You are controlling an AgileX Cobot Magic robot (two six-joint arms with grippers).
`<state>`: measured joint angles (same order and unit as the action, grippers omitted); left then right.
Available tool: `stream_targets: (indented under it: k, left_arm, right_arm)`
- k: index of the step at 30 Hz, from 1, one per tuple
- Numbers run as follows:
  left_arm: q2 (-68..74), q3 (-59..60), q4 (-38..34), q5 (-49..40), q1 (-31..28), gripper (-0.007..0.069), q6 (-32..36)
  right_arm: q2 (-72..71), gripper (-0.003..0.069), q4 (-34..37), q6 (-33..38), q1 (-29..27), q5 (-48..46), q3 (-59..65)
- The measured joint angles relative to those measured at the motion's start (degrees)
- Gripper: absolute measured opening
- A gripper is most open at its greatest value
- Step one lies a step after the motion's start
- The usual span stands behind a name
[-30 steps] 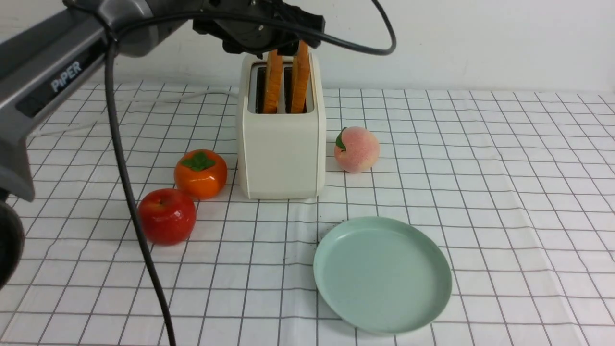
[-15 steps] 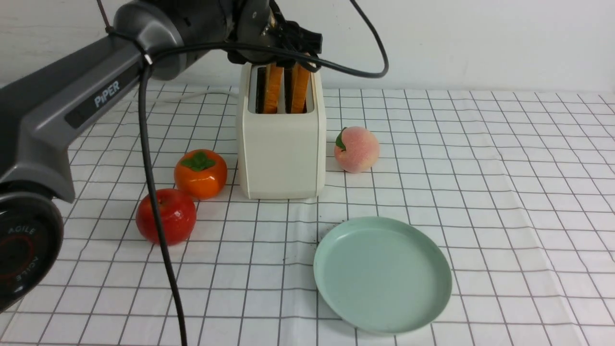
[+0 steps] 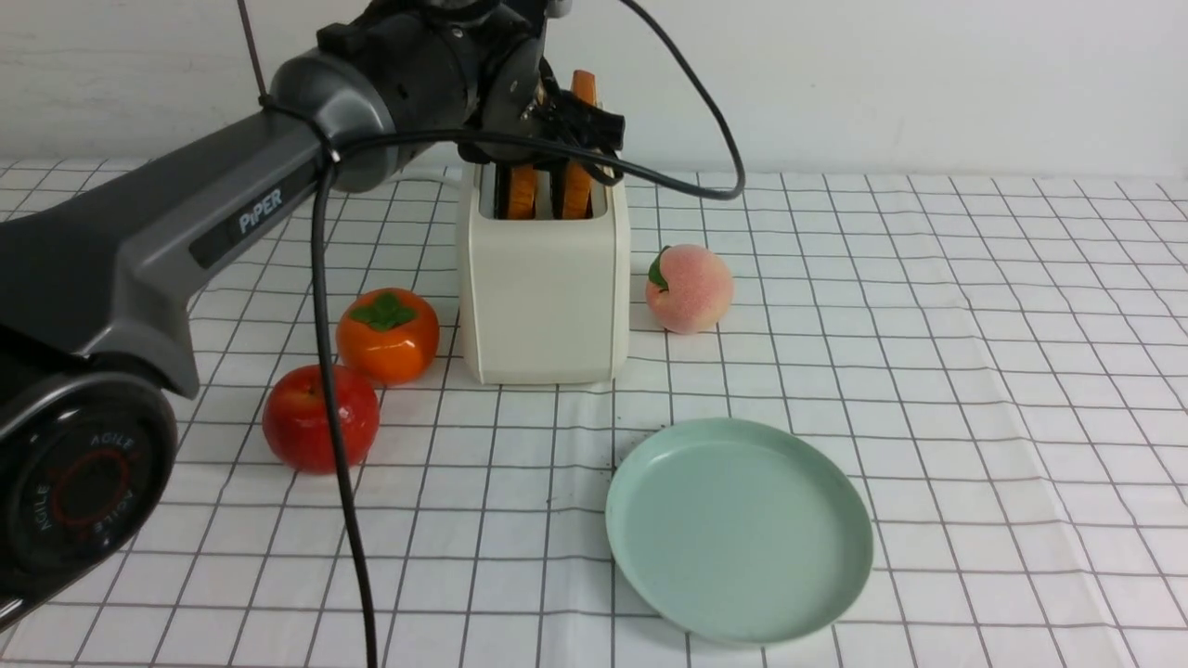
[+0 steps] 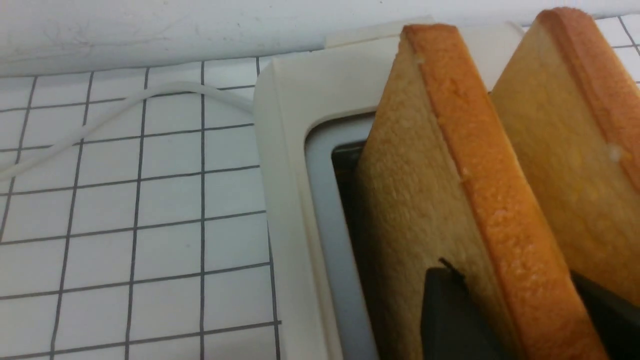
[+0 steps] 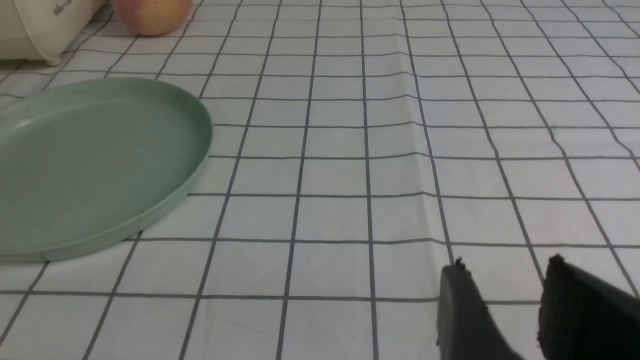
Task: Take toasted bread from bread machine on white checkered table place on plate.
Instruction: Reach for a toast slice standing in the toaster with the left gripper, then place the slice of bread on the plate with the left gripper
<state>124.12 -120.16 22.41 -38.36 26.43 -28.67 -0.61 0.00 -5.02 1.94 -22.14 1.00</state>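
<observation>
The cream-white bread machine (image 3: 543,297) stands at the back middle of the white checkered table (image 3: 974,371). Two slices of toasted bread stand upright in its slots, the left slice (image 3: 522,190) and the right slice (image 3: 577,186). My left gripper (image 3: 534,153) is down over the top of the bread machine. In the left wrist view it (image 4: 507,270) is open, with one dark finger on each side of the left slice (image 4: 450,150), beside the right slice (image 4: 560,125). The mint-green plate (image 3: 742,529) lies bare in front. My right gripper (image 5: 505,270) is open and empty, low over the cloth to the right of the plate (image 5: 100,160).
A peach (image 3: 689,289) sits right of the bread machine. An orange persimmon (image 3: 387,336) and a red apple (image 3: 321,417) sit to its left. The white cord (image 4: 125,97) trails off behind it. My left arm and its black cable (image 3: 325,325) cross the left side.
My left arm has swung in and lowered, bringing the gripper down onto the top of the bread machine around the left slice. The slices, plate and fruit have not moved.
</observation>
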Motion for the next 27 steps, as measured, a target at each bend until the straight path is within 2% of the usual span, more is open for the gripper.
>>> stream_targets:
  k: [4,13,21,24,25,27]
  left_arm:
    - [0.0,0.0,0.62,0.0,0.0,0.0107,0.0]
    - [-2.13,0.06,2.61,-0.23,0.06,0.0105,-0.73]
    - [-16.25,0.06,0.81,0.74,0.06,0.0105,-0.91]
    - [-24.41,-0.19,-9.84,-3.93,0.06,0.0105,3.15]
    - [-24.76,-0.2,-10.64,-4.45,0.06,0.0105,4.3]
    - [-27.84,-0.04,-21.98,-11.86,0.06,0.0105,12.15]
  right_arm:
    - [0.0,0.024,0.0,0.0,0.0,0.0,0.0]
    - [0.0,0.024,0.0,0.0,0.0,0.0,0.0]
    - [0.0,0.024,0.0,0.0,0.0,0.0,0.0]
    - [0.0,0.024,0.0,0.0,0.0,0.0,0.0]
    - [0.0,0.024,0.0,0.0,0.0,0.0,0.0]
    - [0.0,0.024,0.0,0.0,0.0,0.0,0.0]
